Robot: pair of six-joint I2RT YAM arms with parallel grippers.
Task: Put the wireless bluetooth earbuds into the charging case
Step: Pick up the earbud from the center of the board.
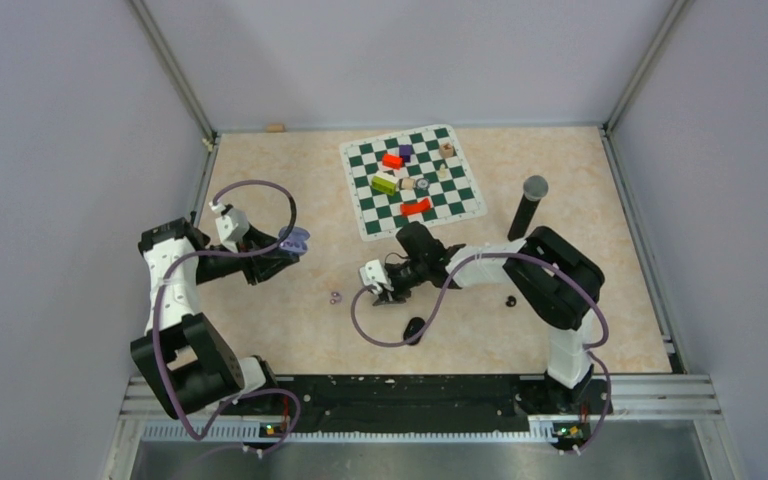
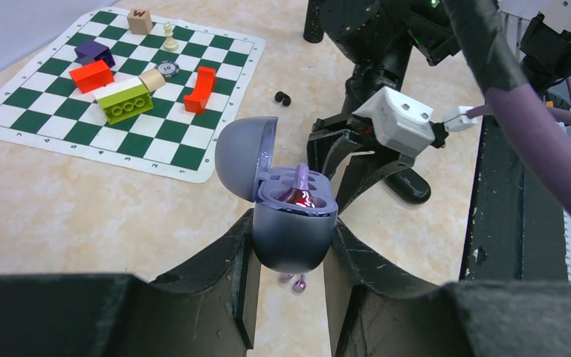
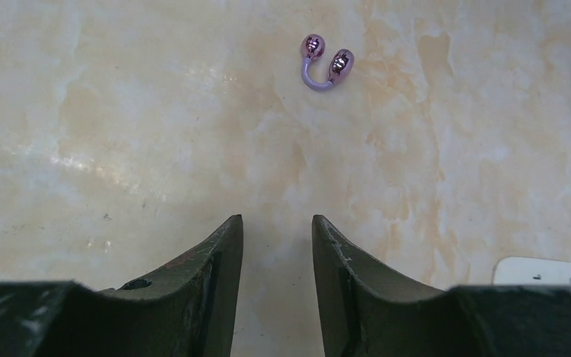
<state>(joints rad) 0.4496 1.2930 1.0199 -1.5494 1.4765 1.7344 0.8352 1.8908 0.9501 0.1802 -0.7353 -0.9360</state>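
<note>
purple case [image 2: 294, 234]: lid open, upright (seated bud [image 2: 299, 195]) | loose purple bud [image 3: 326, 67]: on table [image 3: 119, 111]

Top camera high, looking down; wrist cameras close, low; chessboard [image 1: 390, 215] shared top, left-wrist.

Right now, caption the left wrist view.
Left fingers hold the charging case, lid open, a purple earbud inside; chessboard beyond.

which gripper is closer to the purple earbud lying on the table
Right. The right gripper sits just short of the pale purple U-shaped earbud, open fingers aimed at it. The left gripper is farther back, holding the open purple charging case.
</note>
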